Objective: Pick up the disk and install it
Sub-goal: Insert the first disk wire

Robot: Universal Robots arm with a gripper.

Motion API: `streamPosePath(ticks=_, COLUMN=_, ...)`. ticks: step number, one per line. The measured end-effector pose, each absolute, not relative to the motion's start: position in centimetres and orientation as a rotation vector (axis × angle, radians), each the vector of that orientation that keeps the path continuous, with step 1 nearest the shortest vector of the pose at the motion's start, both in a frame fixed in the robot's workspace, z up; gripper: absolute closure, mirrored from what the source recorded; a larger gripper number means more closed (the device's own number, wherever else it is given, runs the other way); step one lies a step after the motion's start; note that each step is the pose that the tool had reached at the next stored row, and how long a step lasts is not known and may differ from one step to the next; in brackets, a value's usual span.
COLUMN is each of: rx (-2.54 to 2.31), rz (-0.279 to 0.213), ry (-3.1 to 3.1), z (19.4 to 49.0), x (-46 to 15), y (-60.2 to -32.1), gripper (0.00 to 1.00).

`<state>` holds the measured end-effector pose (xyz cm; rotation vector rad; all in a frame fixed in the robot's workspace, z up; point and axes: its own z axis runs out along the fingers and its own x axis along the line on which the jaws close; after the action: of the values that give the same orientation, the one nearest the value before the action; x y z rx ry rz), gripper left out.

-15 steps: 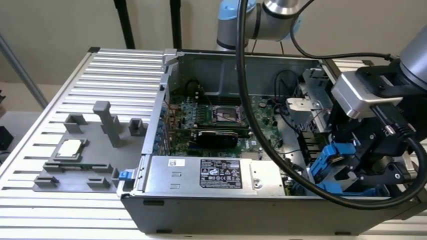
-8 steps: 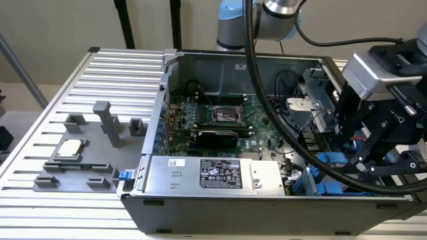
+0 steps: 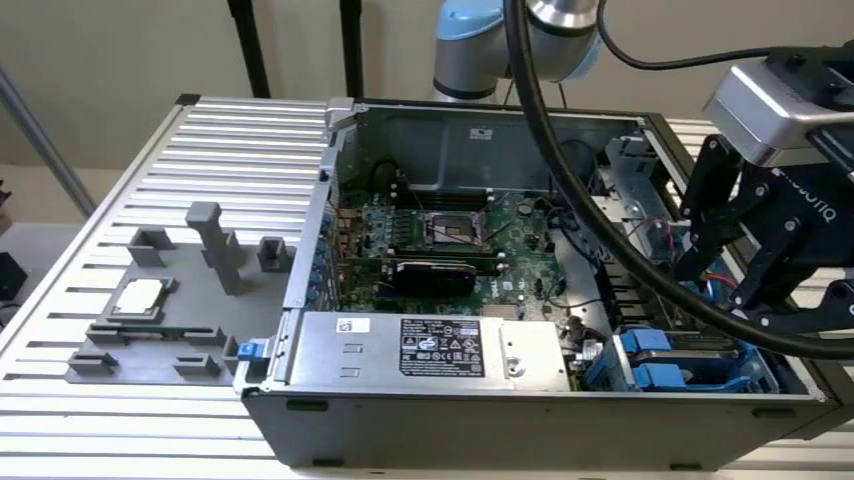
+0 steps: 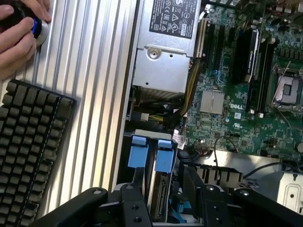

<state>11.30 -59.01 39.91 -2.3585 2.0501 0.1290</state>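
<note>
The disk point(image 3: 650, 346) point(image 4: 165, 158) stands on edge in the drive bay at the corner of the open computer case point(image 3: 534, 420), at the exterior view's lower right; its blue carrier tabs face up and its metal body drops into the bay between them. It sits in the bay, not lifted clear.

The gripper point(image 3: 721, 290) point(image 4: 163, 187) hangs right over it; the fingers point(image 4: 137, 182) are spread apart above the disk. Both hang in the air, so they are not clamped on the disk.

Just beside the bay lies the power supply point(image 3: 427, 350) point(image 4: 165, 47) – a silver box with a black label – along the case's near wall in the exterior view; yellow and black wires run from it toward the bay. Beyond it the green motherboard point(image 3: 527, 265) point(image 4: 222, 109) covers the case floor, with the empty CPU socket point(image 3: 447, 228) point(image 4: 289, 90) and a black expansion card point(image 3: 427, 272). A thick black cable point(image 3: 574, 200) runs from the arm across the case.

The case rests on a slatted aluminium table point(image 3: 254, 130) point(image 4: 94, 94). At the exterior view's left, right beside the case, a grey fixture plate point(image 3: 147, 350) holds a square CPU chip point(image 3: 140, 298). In the wrist view a black keyboard point(image 4: 28, 142) lies on the table, and a person's hand point(image 4: 16, 38) rests on a blue-ringed button point(image 4: 37, 26).
</note>
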Motion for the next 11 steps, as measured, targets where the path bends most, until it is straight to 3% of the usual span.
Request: streamPosePath(ticks=11, rx=-2.359, rz=0.129, ry=2.05, z=39.92, x=11.3, y=-59.01, gripper=0.0)
